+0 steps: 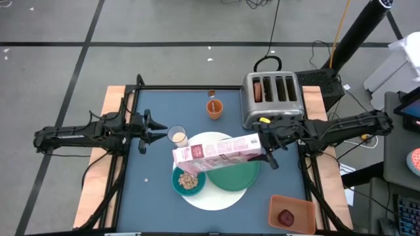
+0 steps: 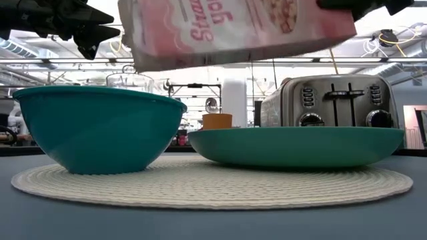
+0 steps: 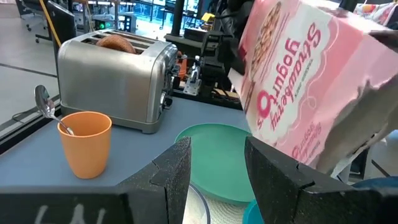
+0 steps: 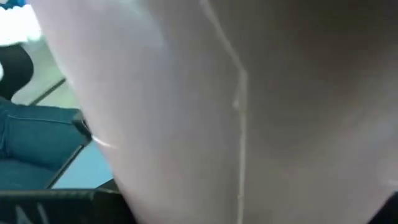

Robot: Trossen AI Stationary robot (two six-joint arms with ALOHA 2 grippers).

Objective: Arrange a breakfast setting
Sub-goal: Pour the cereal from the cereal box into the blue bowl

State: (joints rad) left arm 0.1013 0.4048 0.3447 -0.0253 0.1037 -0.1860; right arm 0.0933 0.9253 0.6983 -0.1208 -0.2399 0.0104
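My right gripper [image 1: 266, 149] is shut on a pink cereal box [image 1: 216, 152], held in the air over the round white mat [image 1: 216, 196]. The box's left end is above the teal bowl [image 1: 189, 180], which holds cereal pieces. The large green plate [image 1: 236, 176] lies on the mat beside the bowl. My left gripper [image 1: 157, 133] is open and empty, just left of the milk glass [image 1: 177, 136]. The orange cup [image 1: 214, 108] with the silver spoon [image 3: 42, 99] in it stands farther back. The brown ring bread [image 3: 113, 42] sticks out of a toaster slot. My right gripper holds the cereal box by its right end [image 1: 257, 145], coming level from the table's right side. The box is lifted clear and lies lengthwise, tilted with its left end [image 2: 143, 50] lower, above the bowl. The box fills the right wrist view [image 4: 217, 112] and hides the fingers.
The silver four-slot toaster [image 1: 272, 98] stands at the back right, close behind my right arm. An orange rectangular tray [image 1: 292, 213] with the dark-red fruit [image 1: 286, 217] sits at the near right corner. Bare blue table [image 1: 144, 190] lies left of the mat.
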